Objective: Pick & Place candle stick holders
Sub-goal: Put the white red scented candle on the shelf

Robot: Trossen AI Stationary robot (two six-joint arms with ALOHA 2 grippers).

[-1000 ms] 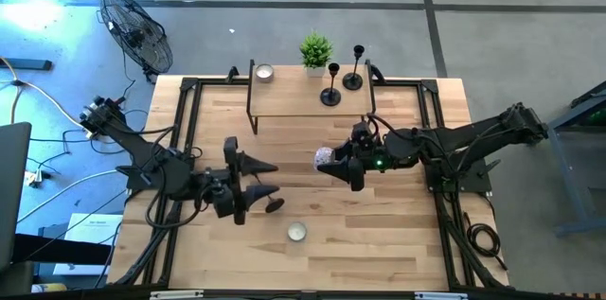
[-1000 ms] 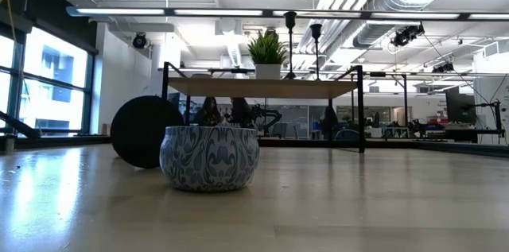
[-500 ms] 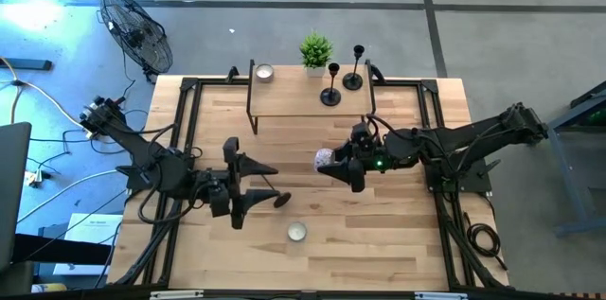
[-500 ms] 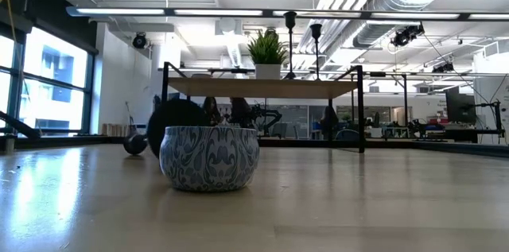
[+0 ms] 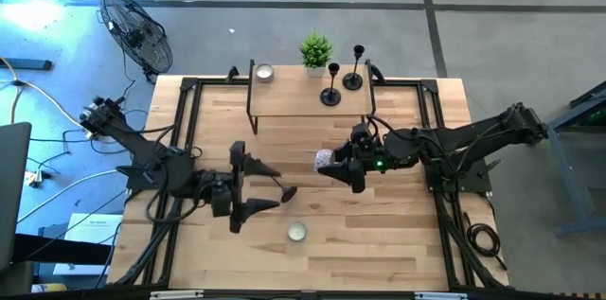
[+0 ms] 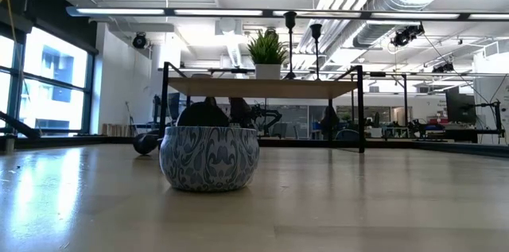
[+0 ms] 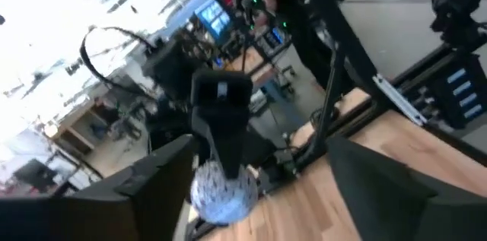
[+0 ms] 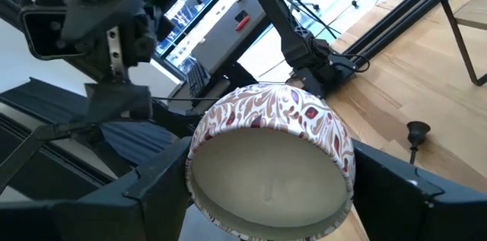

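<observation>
High view
- Left gripper (image 5: 273, 187): over the left half of the tabletop (image 5: 398, 234), fingers spread well apart, clamped on nothing
- Fallen candlestick (image 5: 287, 191): lies on its side on the tabletop near the middle, its round base just past the left gripper's fingertips and its stem running back between them; I cannot tell if a finger touches it
- Right gripper (image 5: 329, 163): near the tabletop's middle, closed on a patterned tin (image 5: 324, 158) and holding it off the wood
- Shelf (image 5: 284, 101) at the far edge carries 2 upright candlesticks (image 5: 330, 87) at its right end, a plant (image 5: 315, 51) in the middle and a white tealight (image 5: 264, 72) at the left end
- A second tin candle (image 5: 297, 232) sits toward the edge opposite the shelf, well apart from both grippers

Low view
- The second tin candle fills the foreground; behind it shows the dark round base of the fallen candlestick, with its small cup end resting on the wood to one side
- The shelf stands farther back with the plant and the 2 upright candlesticks on top

Left wrist view
- Blurred; both dark fingers stand wide apart, and the right arm with the patterned tin shows beyond them

Right wrist view
- The patterned tin is tilted, open face toward the camera, gripped between the 2 fingers
- A small dark candlestick shows far off on the wood
</observation>
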